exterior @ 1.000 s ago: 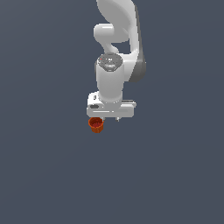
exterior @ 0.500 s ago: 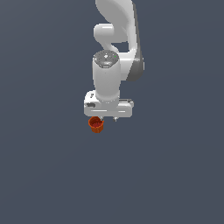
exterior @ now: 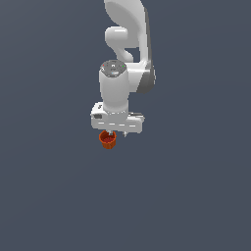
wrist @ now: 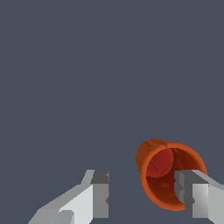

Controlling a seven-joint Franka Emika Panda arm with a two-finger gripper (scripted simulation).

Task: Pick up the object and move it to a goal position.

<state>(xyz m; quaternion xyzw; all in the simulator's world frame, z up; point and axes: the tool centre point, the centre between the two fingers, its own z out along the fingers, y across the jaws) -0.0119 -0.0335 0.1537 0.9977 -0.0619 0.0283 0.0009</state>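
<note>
Cup [exterior: 108,139] sits on the table [exterior: 196,196], far from any edge I can see, directly under my hand [exterior: 115,132], and over the last second it has not shifted while my arm has only crept slightly towards the exterior view's left above it. My hand is spread wide and grasping nothing: in the wrist view one finger [wrist: 194,192] overlaps the cup's rim instead of clearing it, the other stands well apart. I judge the grasp not yet lined up, so closing now could tip the cup.
</note>
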